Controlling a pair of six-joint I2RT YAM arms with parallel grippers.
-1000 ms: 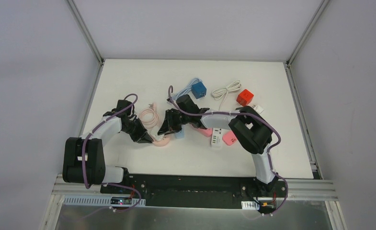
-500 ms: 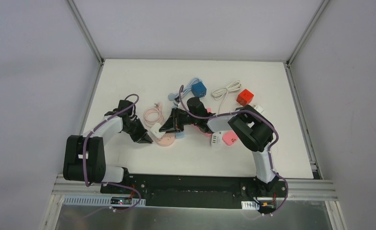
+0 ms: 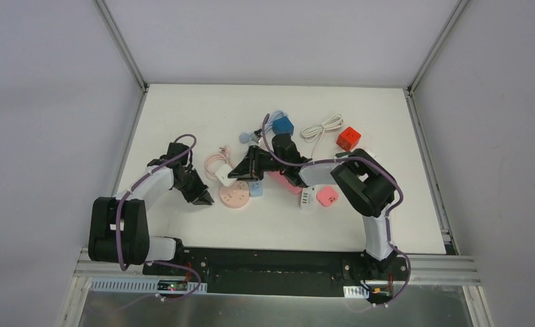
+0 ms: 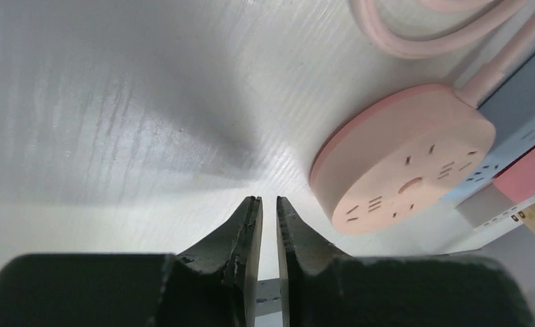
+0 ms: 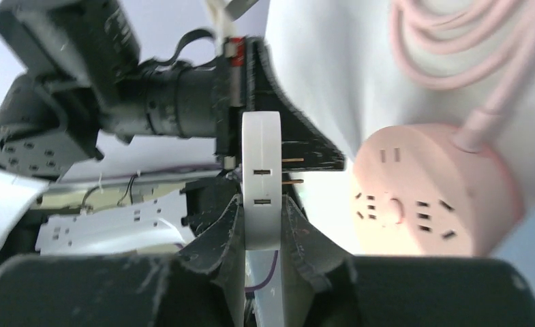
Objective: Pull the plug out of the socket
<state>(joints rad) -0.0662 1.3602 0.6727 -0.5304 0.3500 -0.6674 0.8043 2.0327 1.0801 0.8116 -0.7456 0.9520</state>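
Table (image 3: 182, 116), white, seen from above, with my two arms reaching inward. Near its middle lies the round pink socket (image 3: 236, 197), flat, slots facing up. My left gripper (image 3: 205, 199) sits just beside it on the left, jaws almost together, holding nothing. My right gripper (image 3: 233, 177) is clamped on the white plug (image 3: 224, 175), which is held near the socket's far edge, prongs bare and apart from it.
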